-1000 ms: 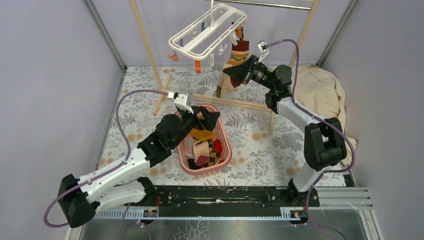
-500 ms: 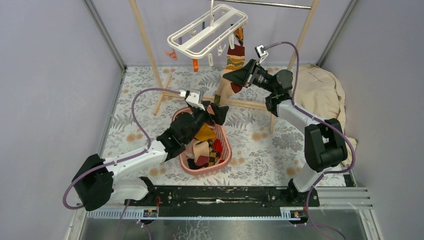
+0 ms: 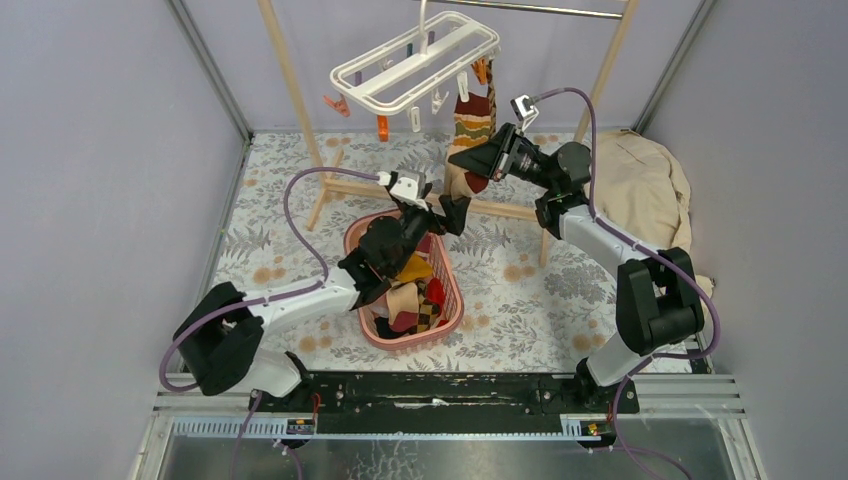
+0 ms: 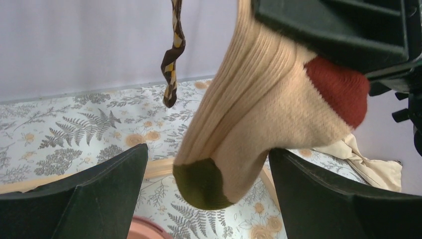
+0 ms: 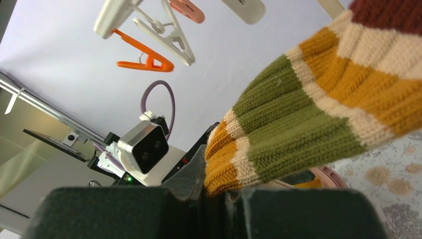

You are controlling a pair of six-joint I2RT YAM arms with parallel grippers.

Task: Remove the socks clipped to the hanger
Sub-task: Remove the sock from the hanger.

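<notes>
Left tool is up above the pink basket now, about as high as a second ago, and it has swung in just below the right tool. Its jaws are spread wide and empty, with the olive toe of the striped sock dangling between them, not pinched. The right tool is clenched on that sock's edge, and the sock runs up from it to the white hanger. I'd say this one is mid-removal, top end apparently still clipped. A thin argyle sock hangs beyond the left tool too. Below both tools: fern-printed bench and loose socks heaped in the basket. Around them: lilac walls, wooden rack, beige cloth behind the right arm
</notes>
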